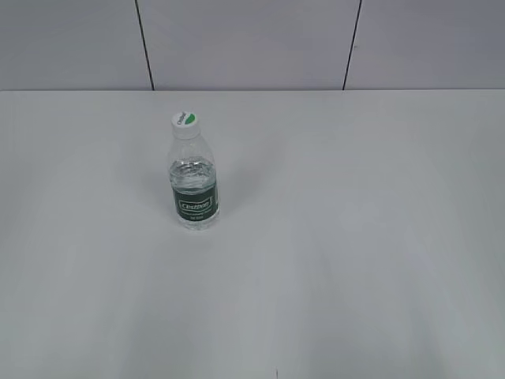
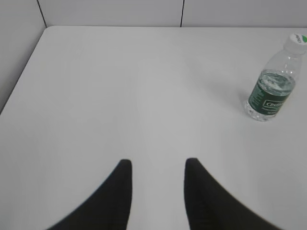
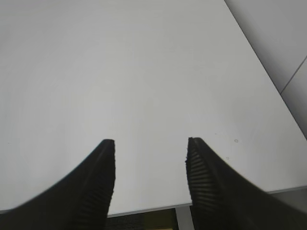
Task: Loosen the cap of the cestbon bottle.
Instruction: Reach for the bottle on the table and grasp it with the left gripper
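The cestbon bottle (image 1: 194,185) stands upright on the white table, left of centre in the exterior view, clear with a dark green label. Its white cap (image 1: 185,123) with a green mark sits on top. The left wrist view has the bottle (image 2: 271,91) at the far right, its cap (image 2: 298,41) cut by the frame edge. My left gripper (image 2: 158,163) is open over bare table, well short and left of the bottle, nothing between its fingers. My right gripper (image 3: 151,142) is open too, over the table's near edge, and the bottle is out of its view. Neither arm shows in the exterior view.
The white table (image 1: 355,237) carries only the bottle. A grey panelled wall (image 1: 252,39) stands behind it. The table's left edge (image 2: 24,67) shows in the left wrist view, and its near edge (image 3: 144,209) and right edge (image 3: 268,76) in the right wrist view.
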`<control>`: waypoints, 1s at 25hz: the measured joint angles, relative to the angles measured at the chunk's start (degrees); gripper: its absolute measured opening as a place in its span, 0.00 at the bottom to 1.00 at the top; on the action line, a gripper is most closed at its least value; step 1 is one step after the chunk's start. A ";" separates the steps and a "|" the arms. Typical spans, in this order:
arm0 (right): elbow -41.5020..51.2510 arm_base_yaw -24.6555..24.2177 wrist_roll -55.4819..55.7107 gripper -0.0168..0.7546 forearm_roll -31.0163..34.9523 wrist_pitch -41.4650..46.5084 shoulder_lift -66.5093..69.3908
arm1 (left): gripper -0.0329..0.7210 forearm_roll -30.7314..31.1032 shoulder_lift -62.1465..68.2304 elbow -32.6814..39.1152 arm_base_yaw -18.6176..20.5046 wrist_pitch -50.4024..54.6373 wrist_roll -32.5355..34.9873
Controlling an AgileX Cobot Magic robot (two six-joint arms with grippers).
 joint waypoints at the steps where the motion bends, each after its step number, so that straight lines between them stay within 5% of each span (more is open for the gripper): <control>1: 0.00 0.00 0.00 0.51 0.00 0.00 0.00 | 0.36 0.00 0.00 0.00 0.00 0.00 0.00; 25: 0.00 0.00 0.00 0.51 0.00 0.00 0.00 | 0.36 0.00 0.00 0.00 0.00 0.00 0.00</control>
